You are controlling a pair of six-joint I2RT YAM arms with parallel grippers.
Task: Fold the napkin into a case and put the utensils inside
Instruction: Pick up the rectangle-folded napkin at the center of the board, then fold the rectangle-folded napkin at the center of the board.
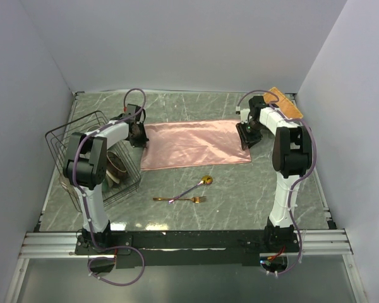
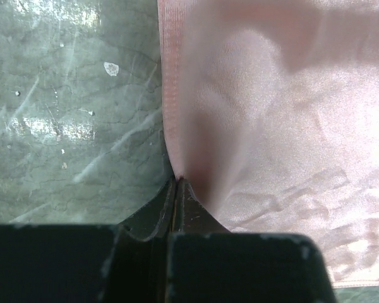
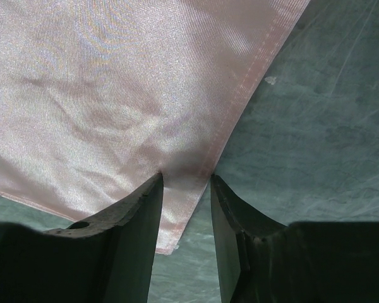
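Note:
The salmon-pink napkin (image 1: 196, 142) lies as a wide folded rectangle across the middle of the table. My left gripper (image 1: 141, 140) is shut on its left edge; in the left wrist view the cloth (image 2: 271, 126) rises into the closed tips of that gripper (image 2: 179, 181). My right gripper (image 1: 247, 136) is open at the napkin's right edge; in the right wrist view that gripper (image 3: 186, 180) straddles the hemmed edge (image 3: 196, 120), which lies flat. The gold spoon (image 1: 198, 185) and gold fork (image 1: 180, 199) lie on the table in front of the napkin.
A black wire rack (image 1: 91, 158) with crockery stands at the left, beside my left arm. An orange-tan woven mat (image 1: 284, 102) lies at the back right corner behind my right arm. The table is green-grey marble (image 1: 240, 196).

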